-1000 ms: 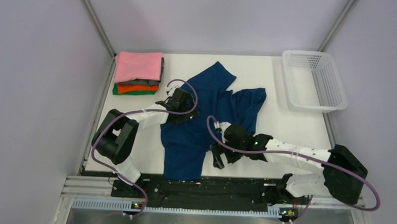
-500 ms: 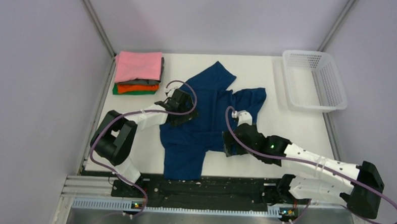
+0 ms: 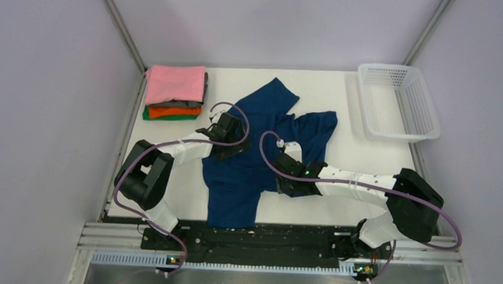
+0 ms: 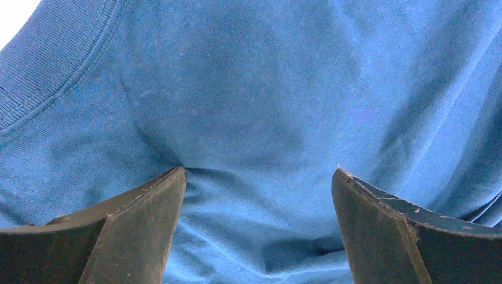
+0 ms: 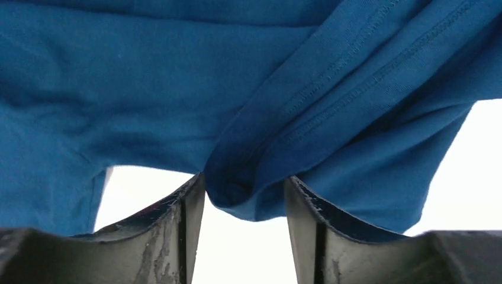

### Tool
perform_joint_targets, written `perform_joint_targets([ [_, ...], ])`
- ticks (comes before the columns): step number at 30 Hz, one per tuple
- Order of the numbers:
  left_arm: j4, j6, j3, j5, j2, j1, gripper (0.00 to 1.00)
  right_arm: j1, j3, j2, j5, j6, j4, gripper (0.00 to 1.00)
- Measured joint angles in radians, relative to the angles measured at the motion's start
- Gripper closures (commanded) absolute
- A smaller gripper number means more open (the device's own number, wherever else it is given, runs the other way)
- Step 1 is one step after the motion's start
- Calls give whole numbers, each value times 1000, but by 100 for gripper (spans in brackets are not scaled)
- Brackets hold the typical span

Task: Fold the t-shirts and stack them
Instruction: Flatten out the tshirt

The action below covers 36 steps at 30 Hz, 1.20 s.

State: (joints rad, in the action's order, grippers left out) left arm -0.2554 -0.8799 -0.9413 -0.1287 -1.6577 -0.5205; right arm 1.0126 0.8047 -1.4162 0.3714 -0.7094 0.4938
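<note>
The navy t-shirt [image 3: 262,133] lies spread and rumpled in the middle of the table. My left gripper [image 3: 231,147] is open and presses down on the shirt's left side near the collar [image 4: 53,65], its fingertips [image 4: 171,180] wide apart on the blue cloth [image 4: 266,106]. My right gripper [image 3: 284,184] is at the shirt's lower right edge. In the right wrist view it [image 5: 244,183] is closing its half-closed fingers around a hanging fold of the hem [image 5: 248,195]. A stack of folded t-shirts, pink [image 3: 174,83] over grey, orange [image 3: 173,112] and green, sits at the back left.
A white mesh basket [image 3: 422,127] stands at the back right. The table [image 3: 363,160] shows bare white between the shirt and the basket. Grey walls close in on both sides, and the arm bases sit along the near rail.
My right arm swung in from the near side to the shirt's lower right edge, and its jaws narrowed around a fold of cloth. The left gripper stayed pressed on the shirt.
</note>
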Motion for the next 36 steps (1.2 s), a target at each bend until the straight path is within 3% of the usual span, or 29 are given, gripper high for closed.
perform_joint_targets([
  [4, 0, 0, 0, -1, 0, 0, 1, 0, 32, -66, 17, -18, -8, 100],
  [11, -4, 0, 0, -18, 0, 6, 1, -73, 0, -9, 140, -102, 114, 100],
  [17, -9, -9, 0, -18, 0, 50, 1, -449, -151, 397, 249, -183, 323, 100],
  [20, -26, -11, -5, -28, 0, 70, 1, -479, -142, 496, 286, -256, 447, 100],
  [28, -99, -10, -48, -59, -24, 95, 1, -480, -116, 410, 370, -361, 584, 100],
  [31, -131, -2, -116, -61, -77, 104, 1, -502, -117, 367, 371, -330, 538, 100],
  [36, -161, 11, -266, -54, -195, 129, 1, -655, -143, 256, 331, -222, 379, 100],
])
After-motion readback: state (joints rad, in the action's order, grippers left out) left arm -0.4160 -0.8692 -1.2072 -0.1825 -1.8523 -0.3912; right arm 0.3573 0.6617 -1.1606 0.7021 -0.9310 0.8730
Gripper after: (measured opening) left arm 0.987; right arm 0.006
